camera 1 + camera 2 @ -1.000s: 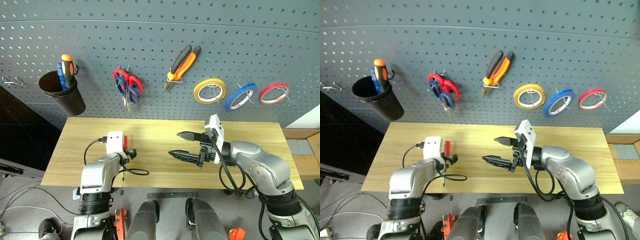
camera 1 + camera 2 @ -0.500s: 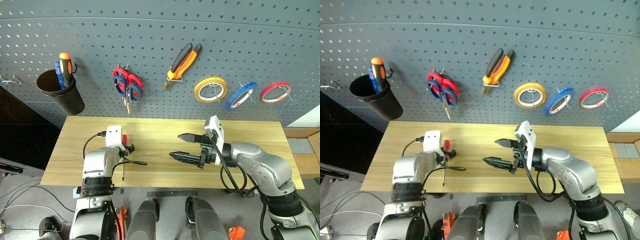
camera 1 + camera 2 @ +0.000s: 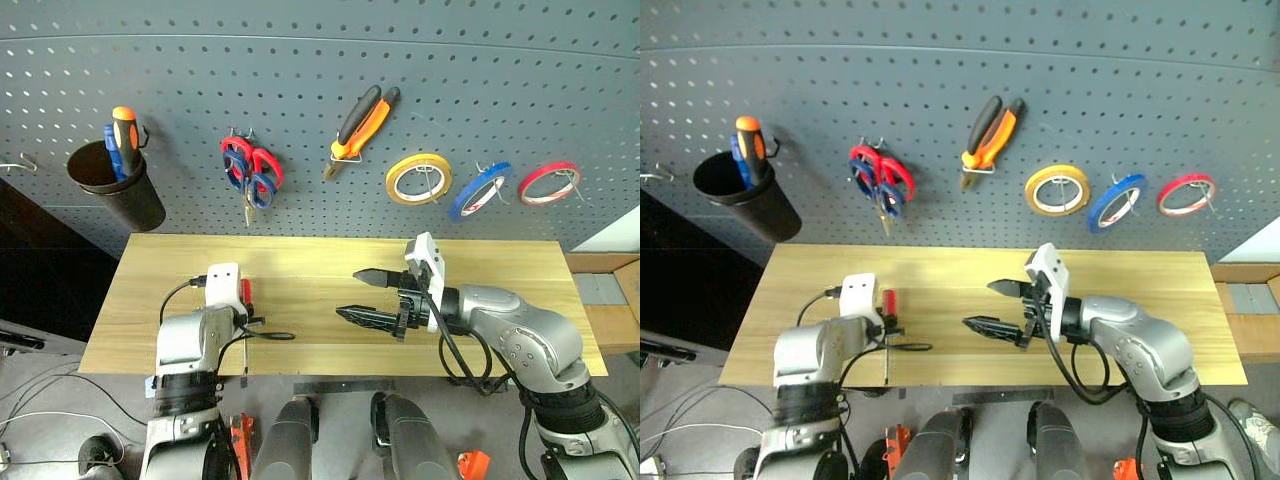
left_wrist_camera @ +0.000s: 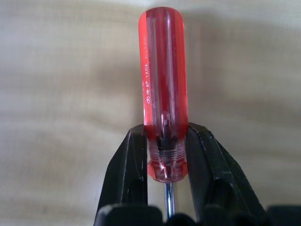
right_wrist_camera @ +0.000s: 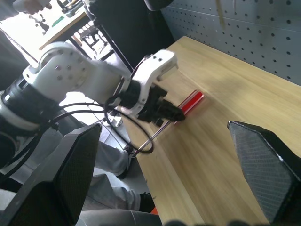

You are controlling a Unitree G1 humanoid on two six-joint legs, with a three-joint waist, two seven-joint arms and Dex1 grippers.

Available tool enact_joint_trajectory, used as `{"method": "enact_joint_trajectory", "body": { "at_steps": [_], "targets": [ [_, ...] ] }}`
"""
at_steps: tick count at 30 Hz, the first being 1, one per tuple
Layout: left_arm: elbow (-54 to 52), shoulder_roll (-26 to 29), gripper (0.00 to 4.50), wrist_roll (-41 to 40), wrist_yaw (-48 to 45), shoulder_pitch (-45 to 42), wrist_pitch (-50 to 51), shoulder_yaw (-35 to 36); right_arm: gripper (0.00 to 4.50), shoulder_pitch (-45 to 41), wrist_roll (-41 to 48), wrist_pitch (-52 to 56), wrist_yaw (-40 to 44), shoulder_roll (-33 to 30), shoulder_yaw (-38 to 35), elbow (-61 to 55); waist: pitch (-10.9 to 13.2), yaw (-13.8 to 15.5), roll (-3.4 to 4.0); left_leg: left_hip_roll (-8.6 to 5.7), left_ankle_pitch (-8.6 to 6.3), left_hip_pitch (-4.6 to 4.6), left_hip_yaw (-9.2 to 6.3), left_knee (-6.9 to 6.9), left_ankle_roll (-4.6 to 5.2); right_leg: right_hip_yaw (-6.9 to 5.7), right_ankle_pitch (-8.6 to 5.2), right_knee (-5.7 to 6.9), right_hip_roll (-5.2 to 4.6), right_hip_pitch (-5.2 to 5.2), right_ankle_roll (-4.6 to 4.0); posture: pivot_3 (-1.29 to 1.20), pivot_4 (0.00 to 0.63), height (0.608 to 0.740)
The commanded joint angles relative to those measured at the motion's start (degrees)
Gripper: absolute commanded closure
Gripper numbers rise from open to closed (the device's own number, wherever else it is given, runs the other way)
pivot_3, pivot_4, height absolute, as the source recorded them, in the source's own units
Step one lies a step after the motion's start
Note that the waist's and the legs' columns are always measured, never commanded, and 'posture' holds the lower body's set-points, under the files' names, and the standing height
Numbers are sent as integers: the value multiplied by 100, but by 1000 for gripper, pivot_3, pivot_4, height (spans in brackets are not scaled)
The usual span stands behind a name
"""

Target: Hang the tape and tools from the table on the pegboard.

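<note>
The slim red-handled screwdriver (image 4: pixel 162 94) lies low on the pale wood table (image 3: pixel 500 265) at its front left, shaft toward the front edge. My left gripper (image 4: pixel 163 136) is shut on the lower end of its handle, and its black fingers (image 4: pixel 134 160) press both sides. My right gripper (image 3: pixel 350 292) hovers open over the table's middle, pointing left, holding nothing. On the pegboard (image 3: pixel 300 60) hang the blue tape (image 3: pixel 481 191), the orange-and-black pliers (image 3: pixel 362 122) and the dark-blue scissors (image 3: pixel 262 188).
Red-handled scissors (image 3: pixel 238 160) hang over the blue ones. A yellow tape ring (image 3: pixel 419 179) and a red tape ring (image 3: pixel 549 184) flank the blue tape. A black cup (image 3: pixel 113 183) at the pegboard's left holds orange and blue screwdrivers.
My left gripper has gone from open beside the red handle to shut on it. The right arm has stayed where it was, still open.
</note>
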Motion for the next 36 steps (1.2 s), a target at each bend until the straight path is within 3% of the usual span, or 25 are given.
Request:
{"method": "enact_joint_trajectory", "body": {
  "at_steps": [1,5,11,16,19,25,28,32,36],
  "targets": [
    [-1345,510,3728,19,-245,473,-38,-140,0,-198,183,-184,319,63,-11,58,-1,9,-2,0,4,-2,0,-4,-8,0,0,-2,0,-3,0,110,293,740],
    [-2368,844,3728,-73,-578,1000,-542,-185,0,-533,-29,-639,612,236,61,559,-36,49,-8,-1,21,0,-4,-48,-37,-3,1,-25,-2,-7,-2,154,237,740],
    [-3184,665,3728,-202,-907,1219,-2364,55,0,-1129,-58,-1251,1179,567,172,1210,-132,266,-40,-2,30,-10,-17,-64,-52,-21,3,-61,0,-6,-4,237,143,740],
    [-3384,444,3728,-460,-1068,1250,-4094,653,0,-1610,-232,-1737,1515,741,180,1739,-365,372,-47,-4,29,-16,-4,-68,-55,-15,3,-76,1,-14,-5,258,101,740],
    [-3180,472,3728,-615,-1002,959,-4359,913,0,-1759,-341,-1925,1654,787,176,2047,-512,477,-53,-4,29,-15,-3,-67,-55,-16,3,-75,3,-11,-5,264,89,740],
    [-2741,1424,3728,-602,-1216,-233,-4572,1084,0,-1824,-465,-2057,1817,796,189,2138,-678,593,-82,-7,30,3,-2,-58,-52,-14,11,-61,15,10,-2,240,71,740],
    [-2518,1603,3728,-623,-1193,-609,-4629,1133,0,-1845,-484,-2082,1815,808,150,2159,-729,593,-85,-9,31,9,2,-53,-51,-9,24,-63,36,15,3,225,68,740],
    [-1415,1954,3728,-319,-1023,-1661,-5030,1076,0,-1988,-789,-2570,957,1164,-180,2312,-761,581,-104,0,36,16,6,-50,-58,2,34,-58,53,13,-4,205,73,740],
    [-664,1925,3728,-105,-973,-1874,-5513,921,0,-2042,-868,-2690,732,1290,-264,2227,-812,525,-92,4,43,21,12,-52,-69,6,40,-56,65,10,-13,178,79,740]
  ]
}}
